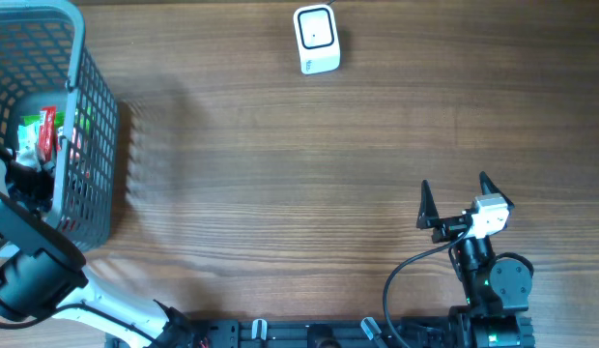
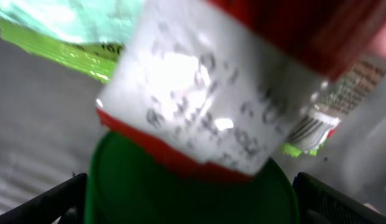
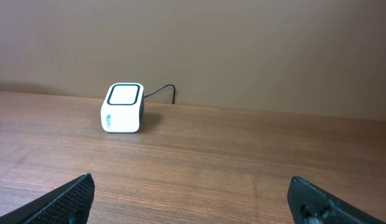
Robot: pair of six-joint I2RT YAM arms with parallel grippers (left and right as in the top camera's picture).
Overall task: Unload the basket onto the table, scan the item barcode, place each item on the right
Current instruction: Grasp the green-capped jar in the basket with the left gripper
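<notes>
In the basket at the desk's far-left corner, the left gripper hangs wide open over a red-and-white packet. It may pinch crowded neighbours too, or cover the barcode. The scanner sits at the far edge. The right gripper is open and empty by the front edge.

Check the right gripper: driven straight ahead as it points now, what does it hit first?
Way looks free: the open right gripper aims over bare table, passing right of the white barcode scanner. Past the table edge there is only the plain backdrop, distance unclear.
</notes>
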